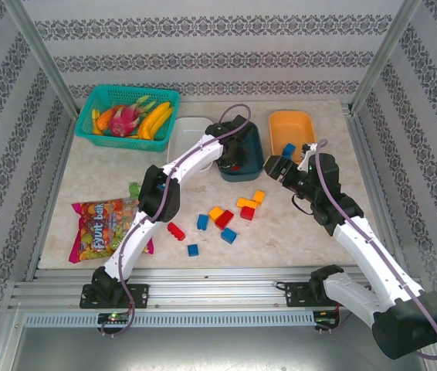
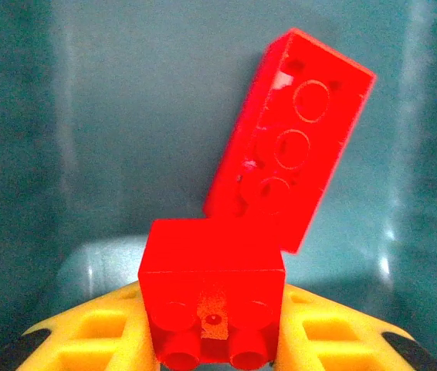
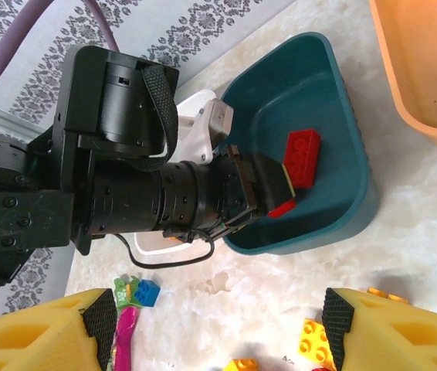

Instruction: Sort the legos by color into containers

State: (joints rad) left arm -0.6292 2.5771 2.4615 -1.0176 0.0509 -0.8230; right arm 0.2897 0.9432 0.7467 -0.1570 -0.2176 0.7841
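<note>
Left jaws are closed on a small red brick [image 2: 212,297], pinched by its sides so it will drop straight once released. We have it low inside the dark teal tub [image 3: 342,116], right over a longer red brick [image 2: 292,139] lying on the tub floor. We can't tell if the two are touching. Our read: teal is the red bin and this is the release point.

Right jaws are open and empty, hovering over the tabletop [image 1: 319,224] just in front of the orange tub [image 1: 292,124]. We think they are parked there to stay clear of the left arm and are staged for the next pick.

The orange tub holds a blue brick [image 1: 288,149], so blue goes there. That likely leaves the white tub [image 1: 190,127] for the yellow-orange bricks. All three tubs sit along the far edge, with teal in the middle.

The loose legos [image 1: 226,219], a mix of red, blue and yellow-orange, are scattered mid-tabletop, so most of the sort is not yet done.

The fruit basket [image 1: 126,112] at the far left corner and the candy bag [image 1: 103,228] by the left edge aren't ours.
</note>
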